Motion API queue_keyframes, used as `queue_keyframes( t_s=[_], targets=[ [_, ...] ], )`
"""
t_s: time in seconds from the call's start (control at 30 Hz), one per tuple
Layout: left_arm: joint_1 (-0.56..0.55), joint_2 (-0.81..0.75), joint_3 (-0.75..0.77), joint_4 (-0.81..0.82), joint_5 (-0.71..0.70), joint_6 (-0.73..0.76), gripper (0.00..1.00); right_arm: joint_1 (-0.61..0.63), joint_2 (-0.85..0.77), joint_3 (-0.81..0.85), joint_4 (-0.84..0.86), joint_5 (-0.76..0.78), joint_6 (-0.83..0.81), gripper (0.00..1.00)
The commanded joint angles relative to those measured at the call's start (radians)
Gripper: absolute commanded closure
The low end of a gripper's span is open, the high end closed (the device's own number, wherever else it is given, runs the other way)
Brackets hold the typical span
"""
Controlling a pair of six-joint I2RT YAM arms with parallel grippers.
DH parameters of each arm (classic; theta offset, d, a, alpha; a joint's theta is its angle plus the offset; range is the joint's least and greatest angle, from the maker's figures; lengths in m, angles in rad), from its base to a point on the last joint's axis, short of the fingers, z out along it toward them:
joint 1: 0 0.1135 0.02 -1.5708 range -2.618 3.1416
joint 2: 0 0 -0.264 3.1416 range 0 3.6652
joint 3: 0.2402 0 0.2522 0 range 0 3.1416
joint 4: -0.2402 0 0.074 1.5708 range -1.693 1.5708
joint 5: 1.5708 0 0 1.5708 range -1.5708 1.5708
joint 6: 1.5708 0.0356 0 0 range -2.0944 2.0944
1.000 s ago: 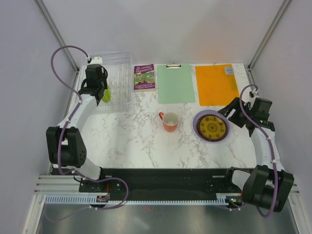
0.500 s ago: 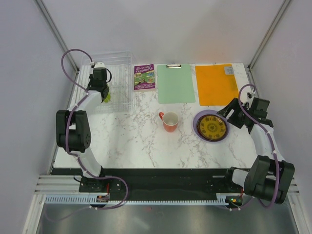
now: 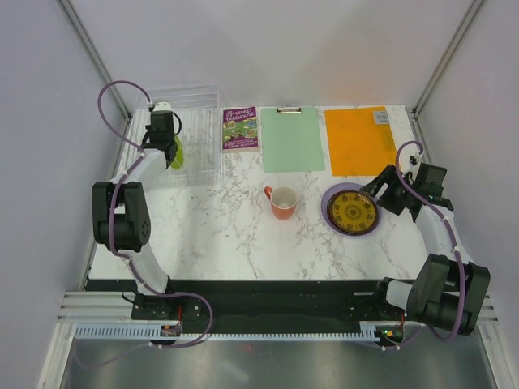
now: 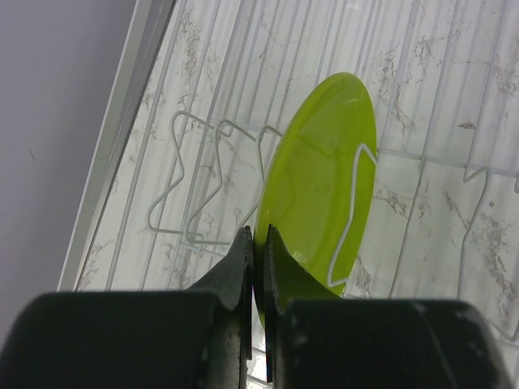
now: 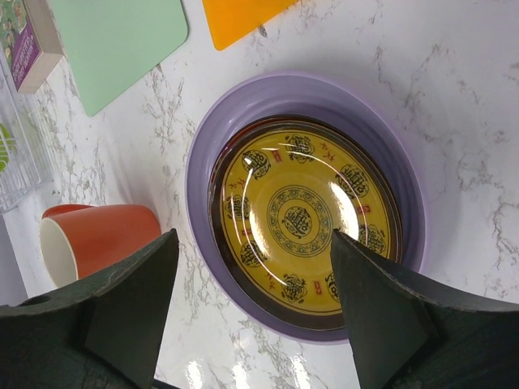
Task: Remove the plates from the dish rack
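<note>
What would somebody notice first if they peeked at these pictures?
The bright green plate stands on edge in the wire rack at the far left, its rim pinched by the left gripper. On the right, a yellow-patterned plate sits inside a big purple plate, near the open right gripper.

Overhead view takes in the whole table [image 3: 227, 235]; wrist views sit close (left at the green plate [image 4: 316, 186], right over stacked plates [image 5: 300, 219]).

An orange mug [image 3: 281, 202] stands upright at the middle of the marble worktop [image 3: 219, 235]. Along the far edge lie a purple book [image 3: 240, 128], green clipboard [image 3: 292, 139] and orange mat [image 3: 359, 140].
</note>
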Motion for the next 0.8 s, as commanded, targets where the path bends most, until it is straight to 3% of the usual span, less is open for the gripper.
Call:
queue_keyframes(
  t_s=[0.0,0.33,0.4,0.57,0.63,0.77],
  targets=[
    [-0.021,-0.148,0.016,0.046,0.013,-0.008,0.98,0.001,-0.033,-0.004,0.031,-0.029,-0.013,0.18],
    [-0.128,-0.366,0.019,0.075,-0.253,0.250,0.98,0.004,-0.099,0.000,0.003,-0.032,0.005,0.18],
    [-0.156,-0.424,0.000,0.067,-0.254,0.256,0.98,0.009,-0.114,0.008,-0.005,-0.036,0.005,0.18],
    [-0.171,-0.570,-0.042,-0.178,0.097,-0.067,0.98,0.036,-0.185,0.043,0.024,-0.125,0.056,0.15],
    [-0.182,-0.605,-0.086,-0.206,0.296,-0.209,0.98,0.073,-0.208,0.065,0.047,-0.154,0.073,0.15],
    [-0.254,-0.599,-0.169,-0.155,0.527,-0.398,0.98,0.154,-0.218,0.109,0.093,-0.168,0.128,0.13]
  ],
)
